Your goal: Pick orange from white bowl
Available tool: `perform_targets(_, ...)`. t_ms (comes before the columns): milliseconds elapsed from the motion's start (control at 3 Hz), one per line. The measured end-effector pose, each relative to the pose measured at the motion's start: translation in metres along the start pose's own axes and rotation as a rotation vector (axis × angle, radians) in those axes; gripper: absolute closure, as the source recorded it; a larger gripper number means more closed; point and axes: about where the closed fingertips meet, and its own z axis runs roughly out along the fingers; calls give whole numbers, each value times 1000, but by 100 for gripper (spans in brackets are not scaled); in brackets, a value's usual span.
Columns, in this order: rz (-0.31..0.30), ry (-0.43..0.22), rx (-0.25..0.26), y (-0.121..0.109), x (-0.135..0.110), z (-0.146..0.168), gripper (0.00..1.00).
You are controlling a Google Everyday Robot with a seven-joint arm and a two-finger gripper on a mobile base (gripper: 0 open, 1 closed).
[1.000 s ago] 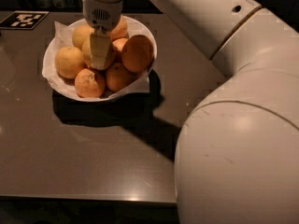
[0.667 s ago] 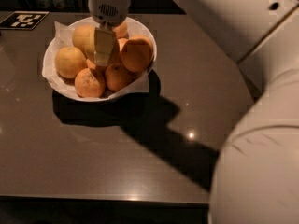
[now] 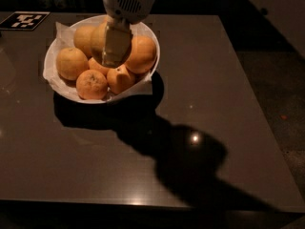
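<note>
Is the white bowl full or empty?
Full: oranges are heaped in the white bowl; the gripper is above them, holding one.

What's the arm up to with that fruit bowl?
The robot's end effector is above the white bowl, over a pile of oranges, holding a large yellowish orange. That orange is lifted: every other fruit sits in the paper-lined bowl on the dark table.

Plastic gripper (image 3: 113, 51) above paper-lined bowl (image 3: 146, 28), glossy table (image 3: 214, 80)
</note>
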Motion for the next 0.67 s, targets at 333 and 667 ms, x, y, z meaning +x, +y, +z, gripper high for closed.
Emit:
perform_targets(333, 29, -15, 20, 52, 3, -48, 100)
perform_targets(667, 28, -16, 21, 52, 3, -48, 100)
